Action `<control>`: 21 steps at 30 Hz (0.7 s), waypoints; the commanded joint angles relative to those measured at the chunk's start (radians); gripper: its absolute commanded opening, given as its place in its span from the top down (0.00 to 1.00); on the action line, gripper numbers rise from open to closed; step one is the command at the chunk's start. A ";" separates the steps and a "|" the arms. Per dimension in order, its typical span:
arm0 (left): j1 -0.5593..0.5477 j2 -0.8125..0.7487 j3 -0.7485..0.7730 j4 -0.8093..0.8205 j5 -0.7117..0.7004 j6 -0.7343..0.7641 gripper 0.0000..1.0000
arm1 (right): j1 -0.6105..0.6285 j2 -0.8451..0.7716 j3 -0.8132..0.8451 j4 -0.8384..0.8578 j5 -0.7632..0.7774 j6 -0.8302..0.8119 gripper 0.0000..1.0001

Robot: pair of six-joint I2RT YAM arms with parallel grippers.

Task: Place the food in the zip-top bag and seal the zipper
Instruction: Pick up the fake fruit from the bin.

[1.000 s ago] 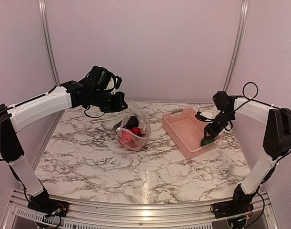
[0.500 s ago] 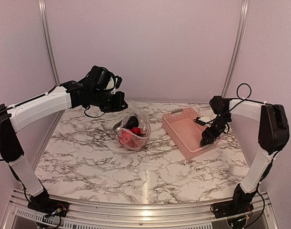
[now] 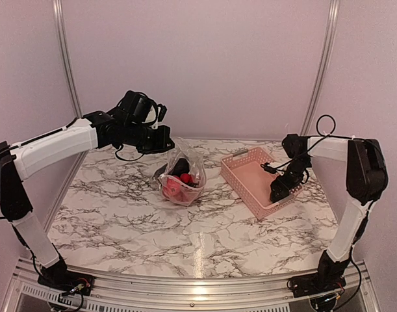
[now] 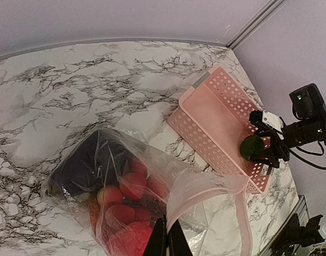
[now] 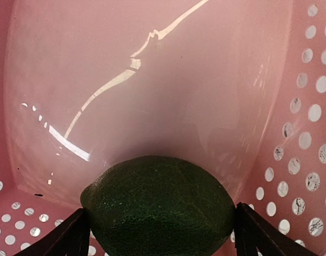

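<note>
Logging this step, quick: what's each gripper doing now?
Left gripper: closed, pinching the zip-top bag at its edge.
Right gripper: closing on the green fruit.

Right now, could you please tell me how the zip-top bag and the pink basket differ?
The zip-top bag is clear and crinkly; the pink basket is opaque with perforated walls. The bag holds many food pieces, red ones and a dark one; the basket holds only a green fruit, flanked by the right gripper. The bag's mouth is pinched up by the left gripper; the basket rests flat. Both sit on the marble table.
</note>
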 commanded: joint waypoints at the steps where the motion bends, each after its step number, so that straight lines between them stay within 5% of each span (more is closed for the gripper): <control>1: 0.001 -0.017 -0.011 0.019 0.010 0.012 1.00 | -0.003 0.049 0.017 0.021 -0.007 0.014 0.11; 4: 0.001 -0.015 -0.011 0.023 0.016 0.011 1.00 | -0.003 0.067 0.016 0.031 -0.017 0.017 0.12; 11: 0.002 -0.015 -0.009 0.021 0.012 0.014 1.00 | -0.002 0.026 0.073 0.023 -0.063 0.036 0.32; 21: 0.003 -0.002 0.001 0.025 0.014 0.010 1.00 | 0.073 -0.107 0.274 -0.069 -0.252 0.043 0.37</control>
